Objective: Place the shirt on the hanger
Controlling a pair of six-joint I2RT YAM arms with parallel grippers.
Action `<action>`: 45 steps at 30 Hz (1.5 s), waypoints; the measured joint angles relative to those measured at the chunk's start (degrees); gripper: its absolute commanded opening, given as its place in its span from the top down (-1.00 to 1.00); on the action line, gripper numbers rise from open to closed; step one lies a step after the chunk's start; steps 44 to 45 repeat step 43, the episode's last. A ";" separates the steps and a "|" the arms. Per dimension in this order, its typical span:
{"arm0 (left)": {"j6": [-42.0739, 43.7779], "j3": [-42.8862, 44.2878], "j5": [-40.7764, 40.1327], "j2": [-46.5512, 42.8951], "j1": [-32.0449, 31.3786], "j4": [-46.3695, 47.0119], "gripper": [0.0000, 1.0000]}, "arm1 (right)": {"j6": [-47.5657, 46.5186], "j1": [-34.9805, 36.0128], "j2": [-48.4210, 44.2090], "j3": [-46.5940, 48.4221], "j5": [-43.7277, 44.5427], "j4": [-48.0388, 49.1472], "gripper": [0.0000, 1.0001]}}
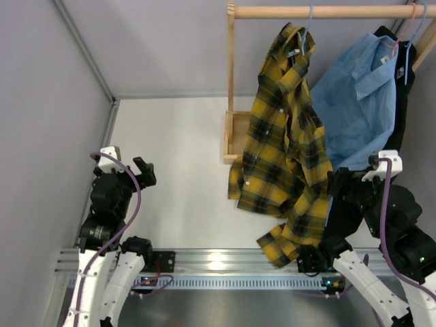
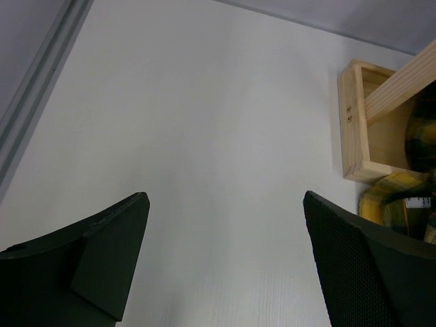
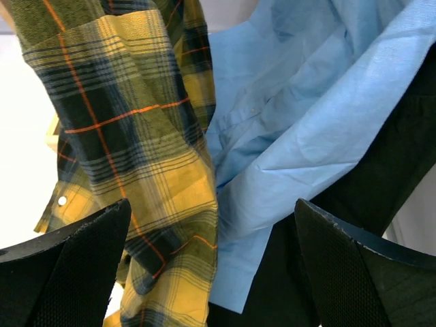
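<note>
The yellow and black plaid shirt (image 1: pixel 286 150) hangs from the wooden rod on the pale blue hanger, of which only the hook (image 1: pixel 309 19) shows above the collar. It hangs skewed, with one sleeve trailing down to the front rail. My right gripper (image 1: pixel 343 182) is open and empty just right of the shirt. In the right wrist view the gripper (image 3: pixel 212 203) faces the shirt (image 3: pixel 129 122), without touching it. My left gripper (image 1: pixel 142 170) is open and empty over the table far to the left. Its wrist view (image 2: pixel 225 197) shows a corner of the shirt (image 2: pixel 402 197).
A wooden rack with rod (image 1: pixel 327 11), post (image 1: pixel 231 75) and box base (image 1: pixel 235 136) stands at the back. A light blue shirt (image 1: pixel 357 109) on a pink hanger (image 1: pixel 411 17) and a black garment (image 1: pixel 403 102) hang right of the plaid shirt. A metal rail (image 1: pixel 218 262) runs along the front.
</note>
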 measured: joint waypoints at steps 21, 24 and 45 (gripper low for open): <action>-0.48 -0.76 2.34 -1.22 -0.90 -1.14 -0.97 | -0.37 0.00 -2.89 -1.33 3.04 -0.61 -0.99; -0.52 -0.90 2.43 -1.31 -0.90 -1.27 -0.96 | -0.35 0.00 -2.89 -1.33 3.04 -0.61 -0.99; -0.59 -0.96 3.41 -1.36 -1.27 -1.36 -0.97 | -0.35 0.00 -4.11 -2.45 2.99 -0.57 -0.99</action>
